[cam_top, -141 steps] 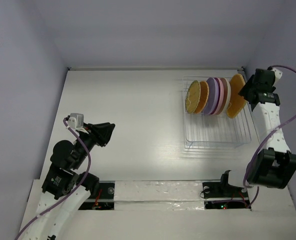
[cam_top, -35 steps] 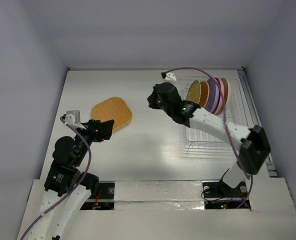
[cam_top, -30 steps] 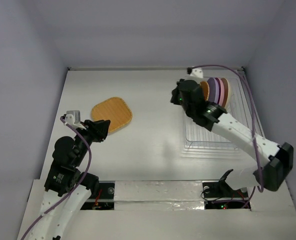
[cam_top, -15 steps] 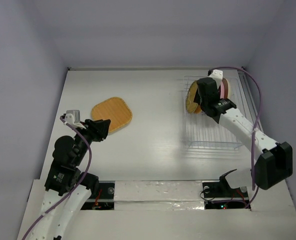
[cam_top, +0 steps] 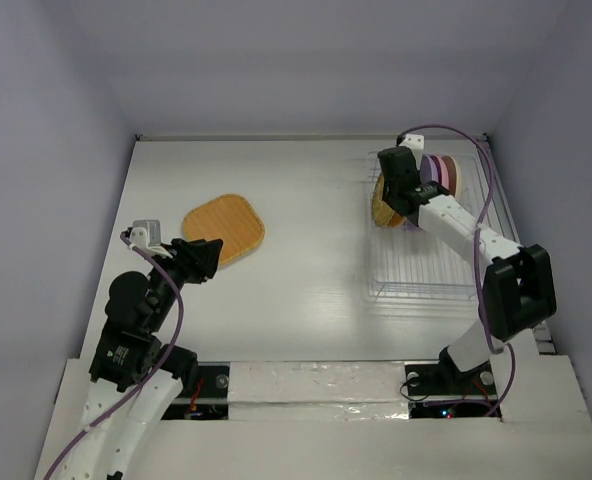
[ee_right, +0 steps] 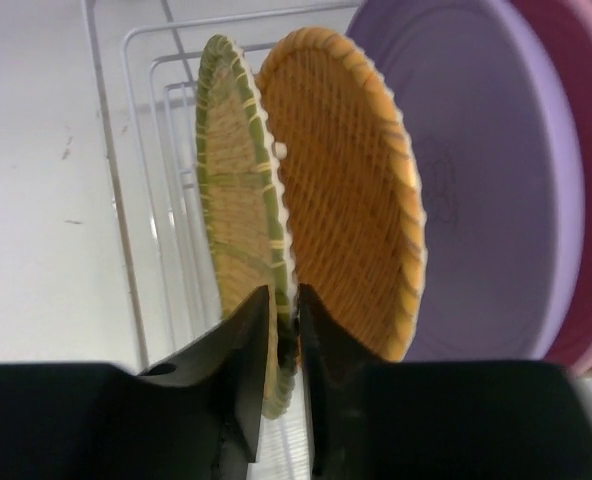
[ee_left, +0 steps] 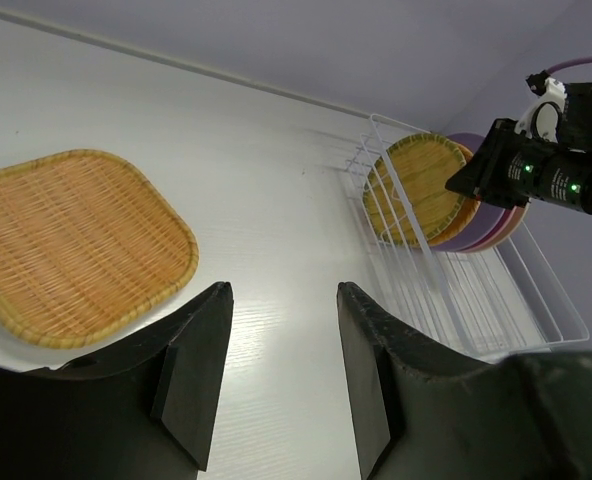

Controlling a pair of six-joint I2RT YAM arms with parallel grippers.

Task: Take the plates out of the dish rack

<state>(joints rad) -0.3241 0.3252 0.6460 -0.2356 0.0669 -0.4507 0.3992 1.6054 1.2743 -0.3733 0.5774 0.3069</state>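
The plates (cam_top: pixel 438 178) sit in two places. At the left, an orange rounded-square woven plate (cam_top: pixel 224 228) lies flat on the white table (cam_top: pixel 306 290), well apart from the rack. The left gripper (ee_left: pixel 281 295) hovers just beside that plate's near edge, its jaws partly apart with only bare tabletop between them and nothing held. To the right, the dish rack (cam_top: pixel 446 280) stands by the table's right edge, and the other plates stand upright at its far end. From left to right these are a green-edged woven plate (ee_right: pixel 238 190), an orange woven round plate (ee_right: pixel 351 190), a lavender plate, a magenta plate, a pink plate and a brown plate. The right gripper (ee_right: pixel 283 300) has its jaws drawn narrow on the green-edged woven plate, one finger against each face of the rim.
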